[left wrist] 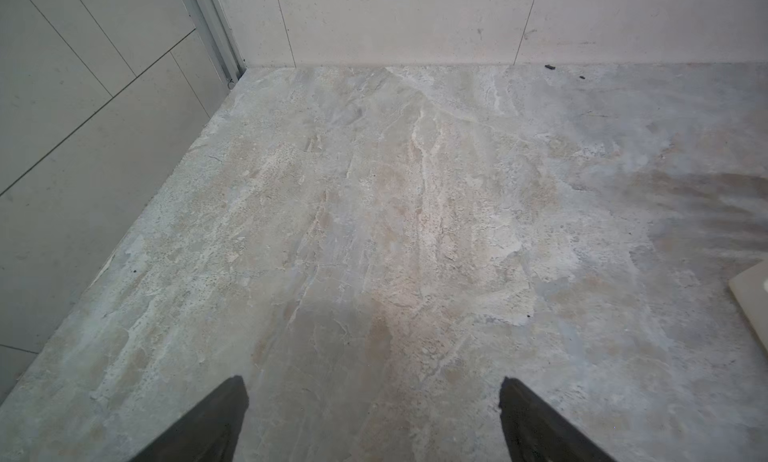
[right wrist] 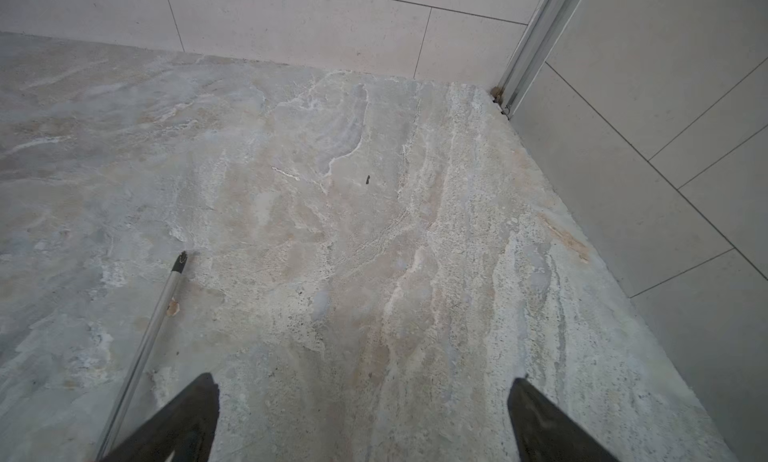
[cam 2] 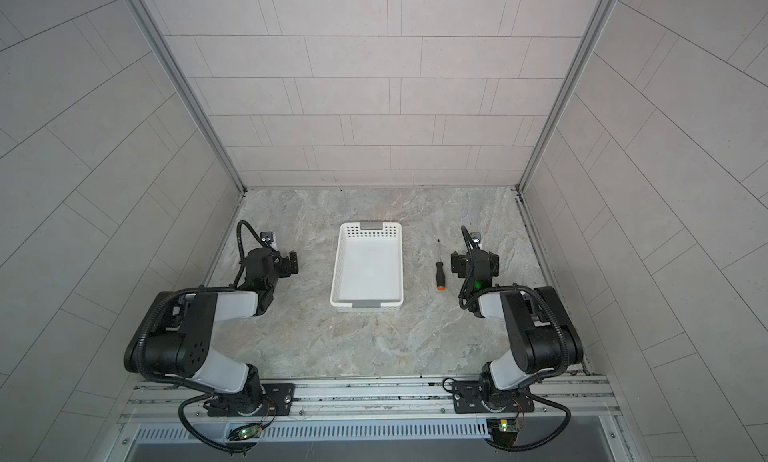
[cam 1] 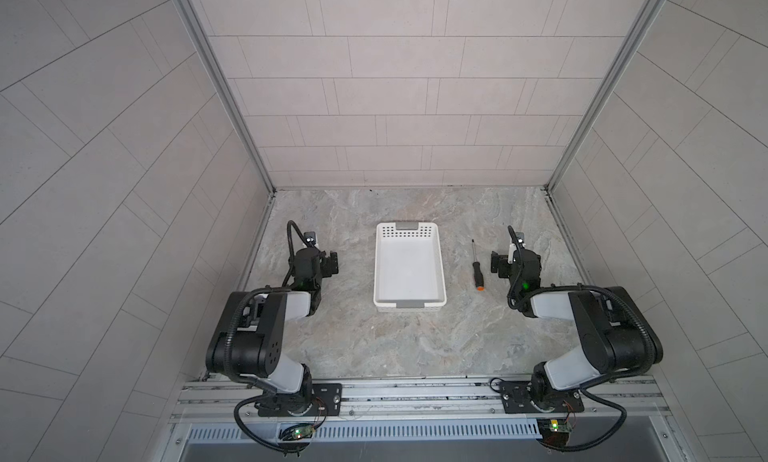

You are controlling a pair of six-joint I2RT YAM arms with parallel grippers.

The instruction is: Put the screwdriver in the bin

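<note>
The screwdriver (cam 1: 476, 268) (cam 2: 439, 268) lies flat on the marbled table, right of the bin, its orange butt toward the front and its thin shaft pointing to the back wall. The white bin (cam 1: 407, 231) (cam 2: 370, 231) stands empty mid-table. My right gripper (cam 1: 496, 266) (cam 2: 456, 264) hangs open just right of the handle, apart from it. In the right wrist view the shaft (right wrist: 162, 314) runs beside one finger, outside the open gripper (right wrist: 363, 381). My left gripper (cam 1: 332, 264) (cam 2: 293, 262) (left wrist: 372, 383) is open and empty, left of the bin.
Tiled walls close the table on the left, back and right. A metal rail (cam 1: 415, 393) with both arm bases runs along the front edge. A corner of the bin (left wrist: 752, 298) shows at the border of the left wrist view.
</note>
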